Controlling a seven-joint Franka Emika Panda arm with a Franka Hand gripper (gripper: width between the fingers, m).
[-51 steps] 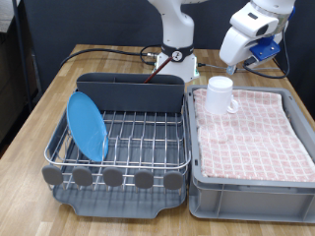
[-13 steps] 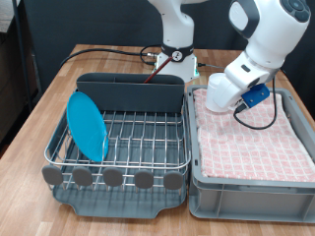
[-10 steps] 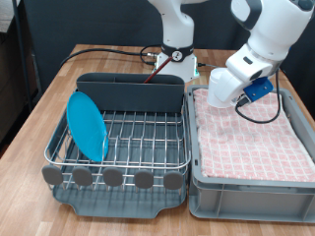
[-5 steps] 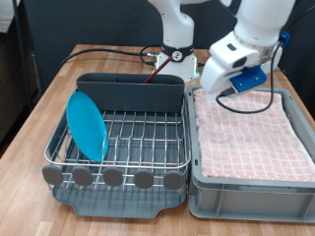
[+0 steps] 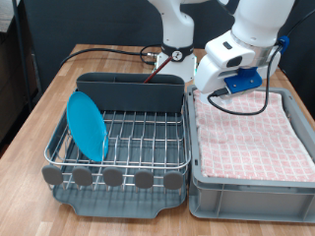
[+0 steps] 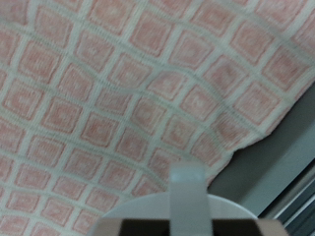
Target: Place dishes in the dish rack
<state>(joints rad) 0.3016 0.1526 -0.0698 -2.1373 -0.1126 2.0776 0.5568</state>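
My gripper (image 5: 205, 87) hangs over the left edge of the grey bin, close to the dish rack's back right corner. The wrist view shows it shut on the white mug (image 6: 133, 218), with one finger (image 6: 187, 187) over the rim. In the exterior view the hand hides the mug. The light-blue plate (image 5: 86, 125) stands on edge in the left side of the silver wire dish rack (image 5: 123, 160). The rack's dark grey caddy (image 5: 133, 93) runs along its back. The wooden spoon sticks up from the caddy.
The grey plastic bin (image 5: 246, 197) lined with pink checked cloth (image 5: 251, 128) stands right of the rack; no dish shows on the cloth. The robot base (image 5: 178, 54) and cables lie behind the rack. The wooden table (image 5: 39, 128) extends to the left.
The gripper came down on the mug on the cloth, closed on it, lifted it and carried it to the exterior view's left, towards the rack. The cloth no longer bears the mug.
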